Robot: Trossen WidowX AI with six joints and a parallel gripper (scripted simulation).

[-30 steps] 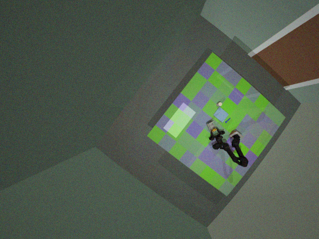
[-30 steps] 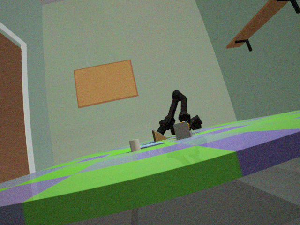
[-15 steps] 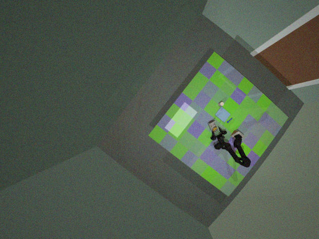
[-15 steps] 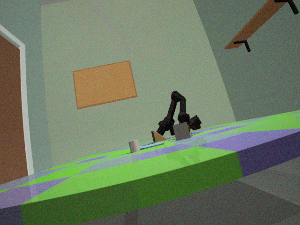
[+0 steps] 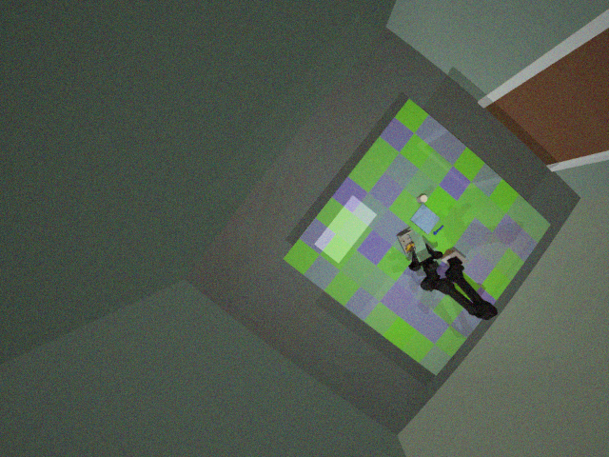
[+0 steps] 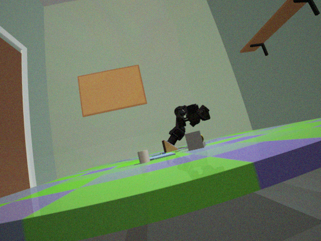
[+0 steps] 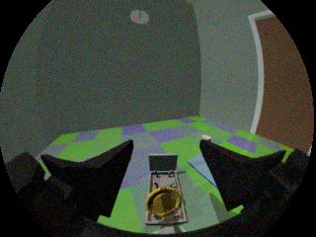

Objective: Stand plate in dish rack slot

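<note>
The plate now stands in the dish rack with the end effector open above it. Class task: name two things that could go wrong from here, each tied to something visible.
1. The plate stands on edge in the dish rack; if it is not well seated between the rails, it might tip or roll out.
2. The end effector is open and empty, but its fingers flank the rack from above, so a sideways or downward move could clip the plate.
</note>
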